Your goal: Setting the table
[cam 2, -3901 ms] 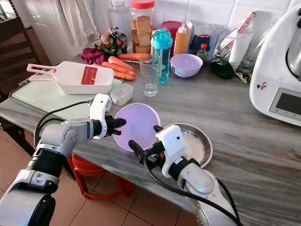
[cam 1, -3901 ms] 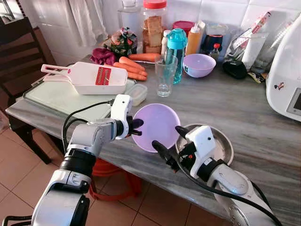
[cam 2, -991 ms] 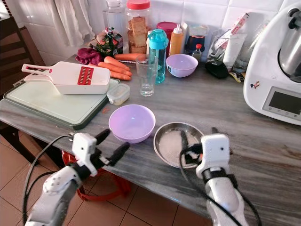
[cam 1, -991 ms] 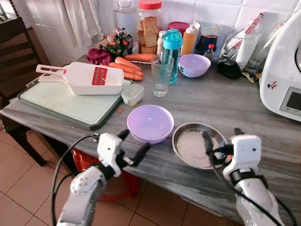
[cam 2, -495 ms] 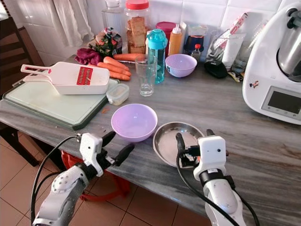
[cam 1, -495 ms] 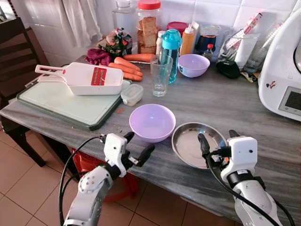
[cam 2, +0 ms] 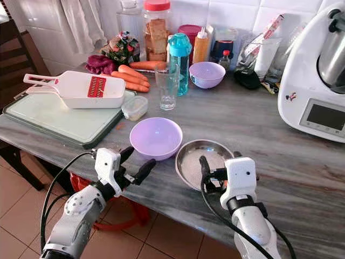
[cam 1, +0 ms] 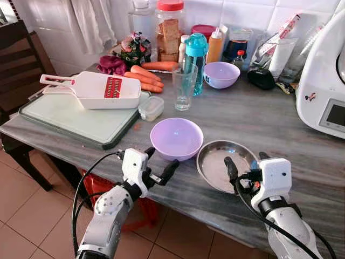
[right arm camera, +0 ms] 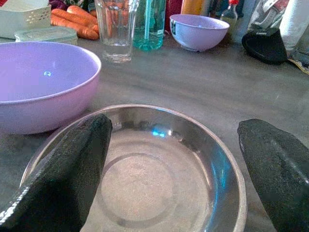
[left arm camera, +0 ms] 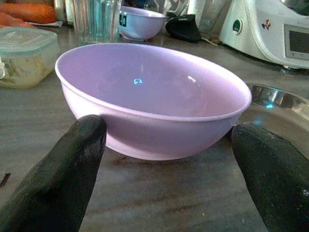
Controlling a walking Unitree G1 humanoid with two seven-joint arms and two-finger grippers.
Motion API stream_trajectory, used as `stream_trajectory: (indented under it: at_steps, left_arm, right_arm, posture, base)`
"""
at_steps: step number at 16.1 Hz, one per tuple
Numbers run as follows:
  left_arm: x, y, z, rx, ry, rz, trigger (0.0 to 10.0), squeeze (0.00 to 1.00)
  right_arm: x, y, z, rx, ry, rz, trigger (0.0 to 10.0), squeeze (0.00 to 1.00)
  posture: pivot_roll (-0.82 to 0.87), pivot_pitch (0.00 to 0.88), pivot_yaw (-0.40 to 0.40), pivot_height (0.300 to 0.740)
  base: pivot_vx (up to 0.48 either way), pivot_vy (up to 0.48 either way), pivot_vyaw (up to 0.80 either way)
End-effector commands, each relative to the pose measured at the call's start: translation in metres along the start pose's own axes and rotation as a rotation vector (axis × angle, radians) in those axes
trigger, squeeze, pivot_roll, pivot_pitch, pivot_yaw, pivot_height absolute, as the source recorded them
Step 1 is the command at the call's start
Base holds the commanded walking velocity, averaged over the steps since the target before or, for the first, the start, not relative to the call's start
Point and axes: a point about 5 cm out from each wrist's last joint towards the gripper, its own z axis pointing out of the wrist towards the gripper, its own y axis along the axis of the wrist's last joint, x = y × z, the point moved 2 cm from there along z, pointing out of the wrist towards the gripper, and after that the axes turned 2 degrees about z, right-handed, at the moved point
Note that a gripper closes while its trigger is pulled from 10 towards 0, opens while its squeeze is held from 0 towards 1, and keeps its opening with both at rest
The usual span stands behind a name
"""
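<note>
Left eye view: a lilac bowl (cam 1: pixel 176 138) sits upright mid-frame near the tabletop (cam 1: pixel 280 129) front edge, a steel plate (cam 1: pixel 226 164) just beside it; left claw (cam 1: pixel 159 164) and right claw (cam 1: pixel 243 165) hover at that edge, fingers apart. Left wrist view: the bowl stands between spread fingers (left arm camera: pixel 58 179). Right wrist view: the plate lies between spread fingers (right arm camera: pixel 63 174).

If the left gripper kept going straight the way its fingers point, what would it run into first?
Most likely the near purple bowl: the left gripper is open, fingers aimed at its side, the bowl centred between them.
</note>
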Motion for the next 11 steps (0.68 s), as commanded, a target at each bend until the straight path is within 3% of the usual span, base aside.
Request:
stream_trajectory:
  at_steps: [1, 3, 8, 11]
  left_arm:
    - [0.005, 0.003, 0.0, -0.005, 0.023, 0.013, 10.0, 0.0]
    - [0.013, 0.006, -0.006, -0.014, 0.061, 0.021, 10.0, 0.0]
    - [0.045, 0.021, -0.047, -0.056, 0.233, 0.076, 10.0, 0.0]
    - [0.048, 0.022, -0.056, -0.053, 0.257, 0.08, 10.0, 0.0]
  right_arm:
    - [0.001, 0.003, 0.003, -0.002, 0.017, 0.004, 10.0, 0.0]
    - [-0.002, 0.005, 0.01, 0.003, 0.022, 0.002, 10.0, 0.0]
    - [-0.003, -0.001, 0.037, 0.118, 0.148, -0.029, 10.0, 0.0]
    - [-0.004, -0.007, 0.045, 0.176, 0.2, -0.08, 10.0, 0.0]
  posture:
    - [0.0, 0.021, 0.016, 0.74]
    - [0.0, 0.022, 0.018, 0.74]
    - [0.04, 0.027, 0.009, 0.74]
    - [0.06, 0.021, 0.003, 0.74]
  base:
    - [0.0, 0.0, 0.0]
    - [0.0, 0.0, 0.0]
    - [0.0, 0.0, 0.0]
    - [0.0, 0.0, 0.0]
